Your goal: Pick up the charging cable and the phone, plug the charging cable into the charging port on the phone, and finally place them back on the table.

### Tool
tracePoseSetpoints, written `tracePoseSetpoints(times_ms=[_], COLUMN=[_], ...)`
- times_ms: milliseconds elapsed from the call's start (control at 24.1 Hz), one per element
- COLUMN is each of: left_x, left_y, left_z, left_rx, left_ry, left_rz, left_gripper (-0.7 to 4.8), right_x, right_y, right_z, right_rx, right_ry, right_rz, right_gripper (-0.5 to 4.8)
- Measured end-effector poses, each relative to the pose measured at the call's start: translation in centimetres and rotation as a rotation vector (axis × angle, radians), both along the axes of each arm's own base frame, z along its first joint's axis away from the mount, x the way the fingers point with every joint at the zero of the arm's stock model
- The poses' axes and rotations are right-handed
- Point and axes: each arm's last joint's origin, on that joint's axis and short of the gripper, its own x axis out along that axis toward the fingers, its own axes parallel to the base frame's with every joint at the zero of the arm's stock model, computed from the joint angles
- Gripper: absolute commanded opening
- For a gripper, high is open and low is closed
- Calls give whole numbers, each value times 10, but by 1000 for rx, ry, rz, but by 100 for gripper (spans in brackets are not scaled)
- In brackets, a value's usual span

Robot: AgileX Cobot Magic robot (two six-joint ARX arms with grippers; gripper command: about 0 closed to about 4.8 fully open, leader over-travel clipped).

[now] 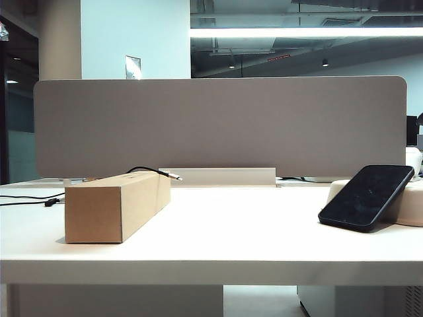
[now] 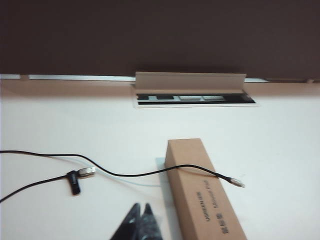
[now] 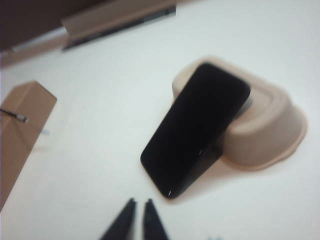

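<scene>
The black charging cable (image 2: 130, 174) snakes over the white table (image 1: 231, 231) and drapes across a cardboard box (image 1: 115, 205). Its pale plug (image 2: 237, 182) sticks out past the box's far side. The black phone (image 1: 367, 197) leans screen-up against a cream tray (image 1: 413, 211) at the right, its lower short edge on the table. I cannot make out the charging port. My left gripper (image 2: 141, 205) hovers shut and empty on the near side of the cable, beside the box. My right gripper (image 3: 140, 201) is shut with only a thin slit, empty, just short of the phone (image 3: 195, 127).
A grey divider panel (image 1: 218, 125) walls off the table's back, with a raised cable-slot flap (image 2: 190, 82) at its foot. A black clip (image 2: 75, 181) with a silver connector lies on the cable left of the box. Neither arm shows in the exterior view.
</scene>
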Motion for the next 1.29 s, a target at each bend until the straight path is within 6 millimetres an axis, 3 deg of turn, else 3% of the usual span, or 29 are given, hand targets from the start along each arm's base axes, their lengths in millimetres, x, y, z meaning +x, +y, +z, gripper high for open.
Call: tracePoseSetpoints(times_ms=[41, 83, 249, 415, 539, 996, 1120, 1286], left_x=[1, 1, 2, 2, 1, 1, 1, 1], left_y=[0, 0, 0, -1, -1, -1, -1, -1], left_z=[2, 2, 6, 4, 3, 0, 0, 0], left_rx=[-1, -2, -2, -4, -8, -8, -8, -8], left_ry=[2, 5, 18, 36, 46, 81, 82, 82], left_rz=[-8, -10, -12, -27, -47, -46, -46, -46], left_gripper=[-6, -6, -6, -6, -6, -6, -6, -6], right_x=[9, 19, 39, 58, 67, 92, 104, 122], right_y=[1, 1, 3, 6, 6, 4, 2, 3], right_z=[-5, -10, -25, -43, -56, -80, -93, -95], right_rx=[26, 51, 102, 193, 222, 250, 255, 257], right_ry=[60, 123, 215, 288, 337, 350, 393, 371], right_rz=[4, -4, 13, 44, 49, 38, 20, 25], right_gripper=[221, 246, 268, 383, 425, 433, 432, 432])
